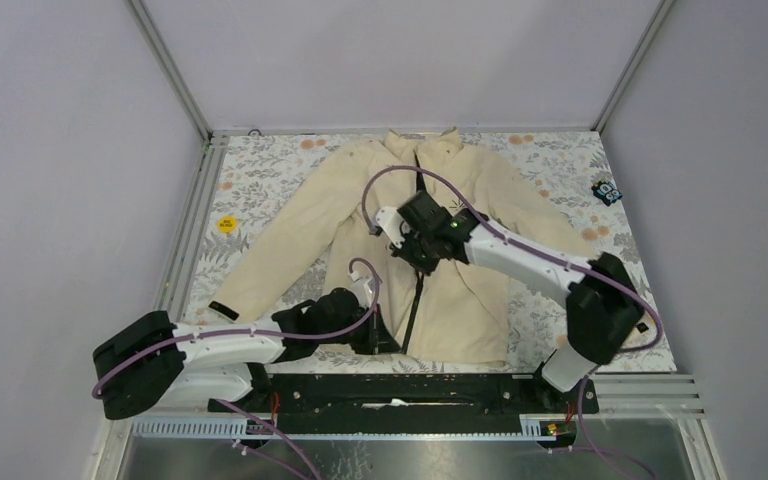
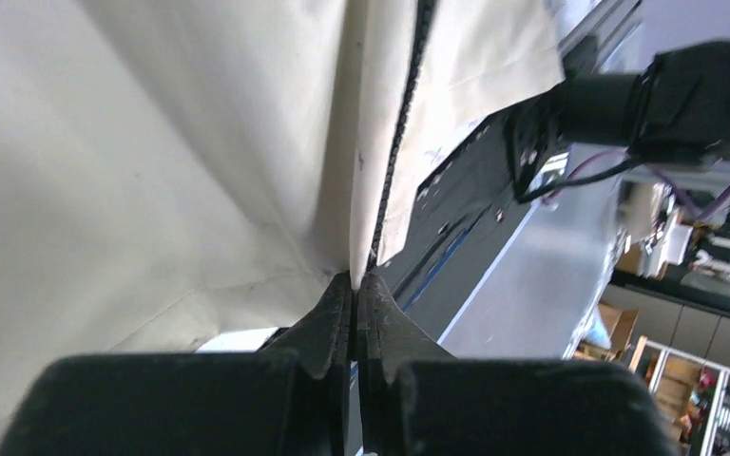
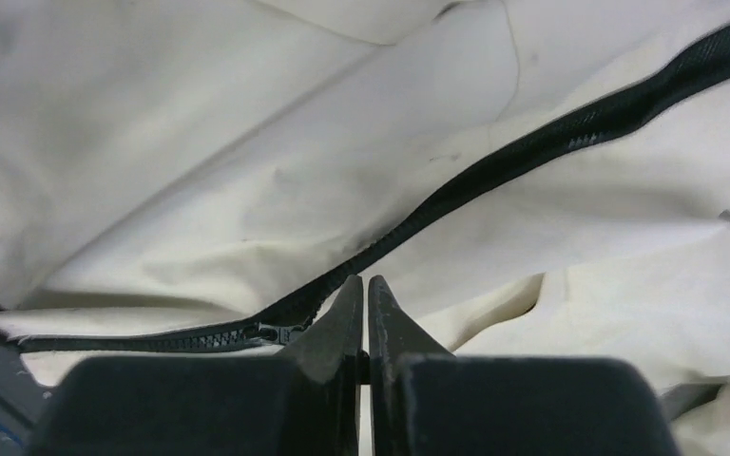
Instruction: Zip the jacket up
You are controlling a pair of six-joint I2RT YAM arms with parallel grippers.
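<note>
Jacket spread flat at centre of the top view, left gripper clamped on its hem at lower centre, right gripper closed, seemingly on the zipper pull; a slipping hem could bunch fabric and jam the slider.

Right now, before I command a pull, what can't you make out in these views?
- Zipper pull: right wrist view, fingertips of the shut right gripper cover it. The slider shows beside them, but no grip can be confirmed.
- Zipper's bottom end: left wrist view, behind the left gripper, shut on the jacket hem.
- Slider, top view: under the right arm's wrist.
- Small blue object, top view, far right: too small to identify.
</note>
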